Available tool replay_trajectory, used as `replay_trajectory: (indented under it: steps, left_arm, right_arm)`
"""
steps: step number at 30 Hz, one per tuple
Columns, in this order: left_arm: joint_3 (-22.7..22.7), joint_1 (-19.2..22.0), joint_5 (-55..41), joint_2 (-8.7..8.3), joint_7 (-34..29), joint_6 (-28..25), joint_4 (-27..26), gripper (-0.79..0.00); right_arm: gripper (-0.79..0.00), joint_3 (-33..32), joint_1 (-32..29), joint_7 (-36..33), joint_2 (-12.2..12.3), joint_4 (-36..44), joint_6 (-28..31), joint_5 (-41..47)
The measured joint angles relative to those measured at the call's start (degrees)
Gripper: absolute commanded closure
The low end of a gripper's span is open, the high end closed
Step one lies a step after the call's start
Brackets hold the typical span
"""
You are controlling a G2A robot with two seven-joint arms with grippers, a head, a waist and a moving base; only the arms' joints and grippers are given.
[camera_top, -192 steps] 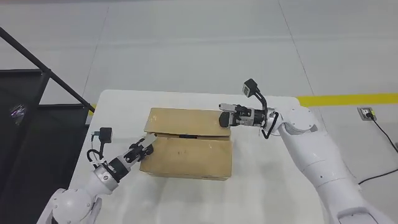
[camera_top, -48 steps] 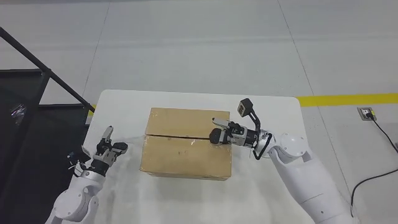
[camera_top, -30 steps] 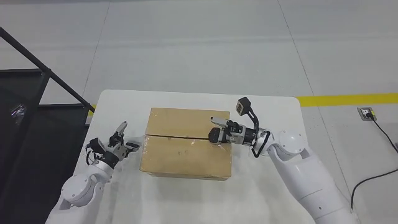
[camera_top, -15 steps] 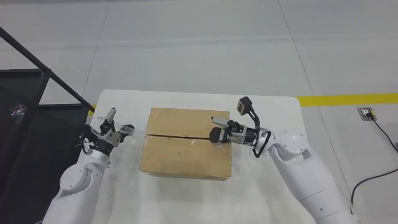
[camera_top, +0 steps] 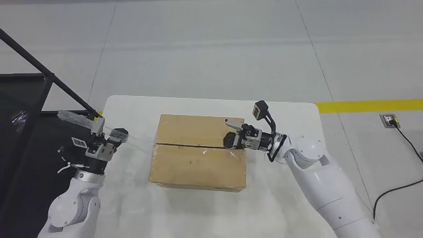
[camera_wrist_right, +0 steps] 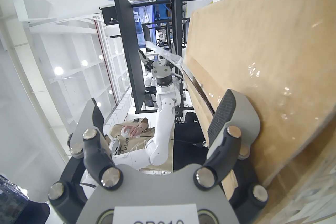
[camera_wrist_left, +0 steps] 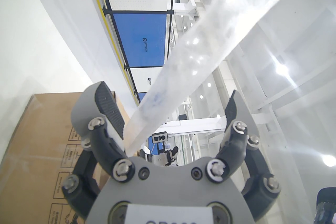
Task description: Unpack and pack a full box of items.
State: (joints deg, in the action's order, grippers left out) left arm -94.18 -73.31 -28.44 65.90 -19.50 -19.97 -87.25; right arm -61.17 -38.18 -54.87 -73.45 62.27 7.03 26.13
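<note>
A closed cardboard box (camera_top: 198, 155) lies in the middle of the white table (camera_top: 277, 198). My left gripper (camera_top: 99, 134) is raised off the box's left end. In the left wrist view the left gripper (camera_wrist_left: 168, 112) is open, and a clear tape strip (camera_wrist_left: 189, 51) clings to one finger pad (camera_wrist_left: 109, 109) beside the box (camera_wrist_left: 39, 146). The tape strip (camera_top: 76, 119) trails up and to the left. My right gripper (camera_top: 230, 137) is open at the box's right end. In the right wrist view one fingertip (camera_wrist_right: 225, 109) rests on the box top (camera_wrist_right: 262, 51), near the seam.
A black metal frame (camera_top: 46, 79) and a dark area stand just past the table's left edge. Bare table surface lies in front of the box and to its right. The floor behind carries a yellow line (camera_top: 370, 106).
My left gripper has drawn back from the box's left end and lifted, pulling the clear tape strip up and to the left. The right gripper has stayed at the box's right end.
</note>
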Motion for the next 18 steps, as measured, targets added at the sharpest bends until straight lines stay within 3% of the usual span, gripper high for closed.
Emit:
replay_trajectory:
  steps: [10, 13, 18]
  left_arm:
    - [-0.95, -5.42, 7.76, 0.2, 4.96, -1.47, -8.76, -0.785]
    - [-1.19, -6.13, 8.12, 0.28, 5.57, -1.23, -9.92, -0.785]
    - [-1.37, -6.32, 8.3, 0.38, 5.61, -0.9, -10.07, -0.785]
  right_arm:
    - [-0.785, -0.29, -0.23, 1.47, 0.04, 0.43, -2.15, -1.08]
    - [-0.785, -1.75, -1.97, 2.67, 0.11, 2.12, 2.58, 1.17]
    - [-0.785, -3.87, -5.25, -3.28, 0.78, 6.48, 5.96, 4.55]
